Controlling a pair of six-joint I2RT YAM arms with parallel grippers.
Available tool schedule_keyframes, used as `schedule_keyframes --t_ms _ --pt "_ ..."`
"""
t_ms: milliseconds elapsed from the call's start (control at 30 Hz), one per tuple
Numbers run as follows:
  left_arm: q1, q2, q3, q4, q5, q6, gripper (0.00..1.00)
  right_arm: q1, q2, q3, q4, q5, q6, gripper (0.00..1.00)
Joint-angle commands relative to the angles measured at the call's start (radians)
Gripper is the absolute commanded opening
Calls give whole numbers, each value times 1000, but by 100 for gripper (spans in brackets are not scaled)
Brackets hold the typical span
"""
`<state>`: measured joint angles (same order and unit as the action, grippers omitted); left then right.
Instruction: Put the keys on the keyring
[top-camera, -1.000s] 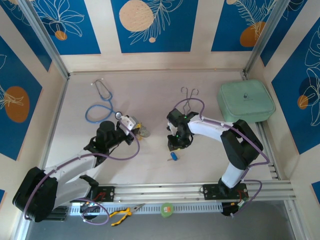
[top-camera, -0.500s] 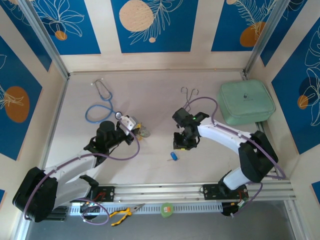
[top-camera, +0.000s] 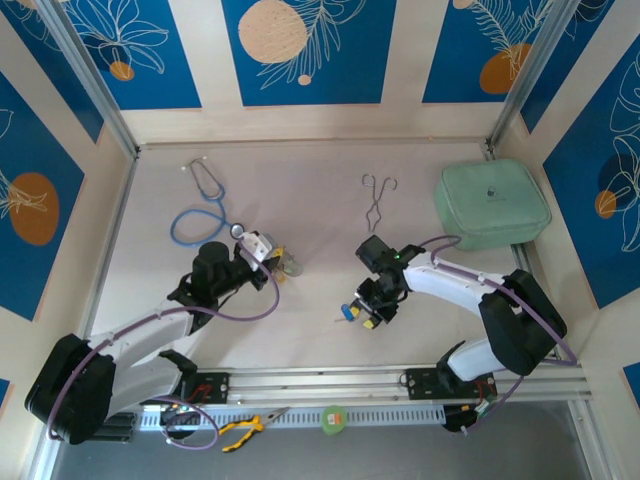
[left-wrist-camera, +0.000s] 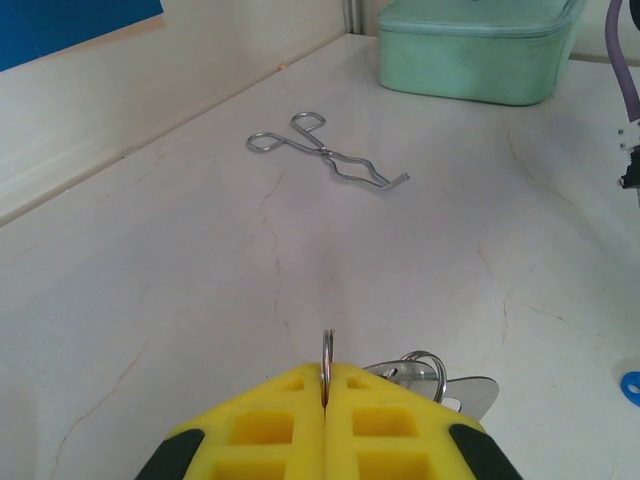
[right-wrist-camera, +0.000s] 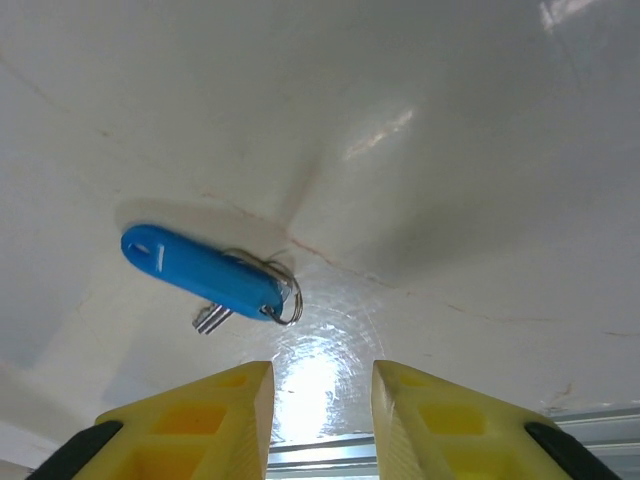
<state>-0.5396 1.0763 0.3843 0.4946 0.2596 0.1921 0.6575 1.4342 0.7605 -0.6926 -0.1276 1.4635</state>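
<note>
Top: left gripper holds the keyring, left of centre; right gripper hovers beside the blue key, not yet picked up | Left wrist: fingers pressed together on the keyring, a thin wire loop | Right wrist: fingers apart, empty; blue key lies on the table just ahead; threading apparently not begun.

No text, number or brand is legible; the small emblem on the green case is too tiny to read.
</note>
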Motion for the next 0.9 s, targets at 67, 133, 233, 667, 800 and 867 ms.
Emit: schedule_keyframes --t_ms 67,133,233,667,800,867 --pt "-7 -2 6 62 31 6 0 -15 -1 -36 79 -42 89 32" --pt "-7 -2 8 60 33 8 0 -19 1 -41 97 -38 88 32" --pt "-7 -3 8 58 33 10 0 -24 13 -50 116 -46 91 32" --pt "-7 -19 9 34 23 24 0 -30 48 -72 169 -52 93 30" --pt "-7 -25 9 27 21 29 0 -33 56 -76 182 -54 90 27" --pt "-8 -27 10 25 21 30 0 -33 57 -79 188 -56 90 26"
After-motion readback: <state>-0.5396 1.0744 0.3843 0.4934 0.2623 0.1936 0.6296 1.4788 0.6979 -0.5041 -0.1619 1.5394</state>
